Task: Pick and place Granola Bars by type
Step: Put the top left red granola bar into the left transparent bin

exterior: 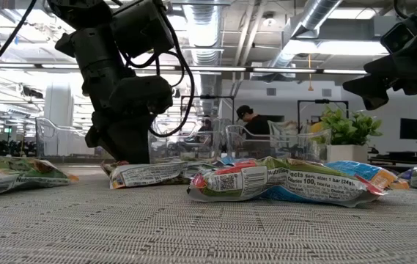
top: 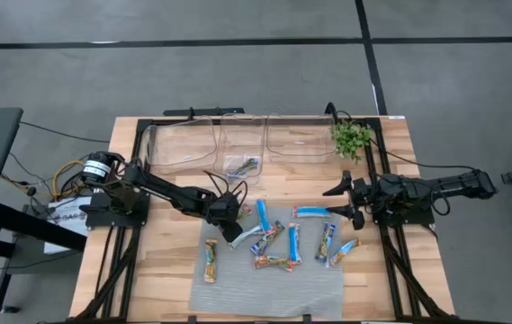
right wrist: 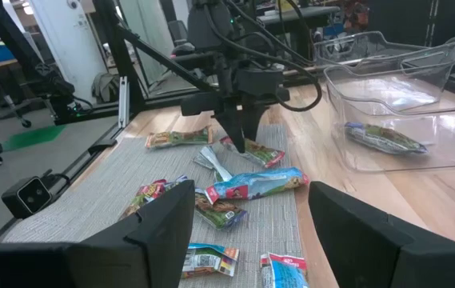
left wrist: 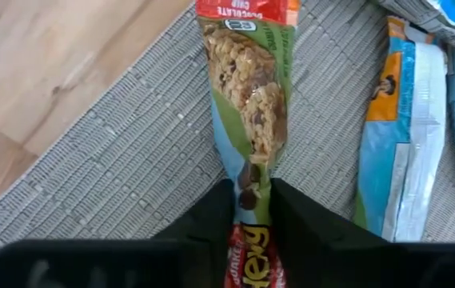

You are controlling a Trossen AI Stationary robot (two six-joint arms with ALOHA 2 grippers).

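High view: the left pincer (top: 230,227) clamps one end of a granola bar (top: 245,238) at the grey mat (top: 238,288)'s far-left edge; nine or so other bars (top: 293,243) lie scattered, one already binned (top: 242,166). Low view: a near wrapper (exterior: 281,183) reads "1 bar (24g)". Left wrist view: the thin end-grip could slip on lifting; white lettering shows "CHIP". Right wrist view: the right pincer (right wrist: 251,220) hangs partly open above the mat's right side.
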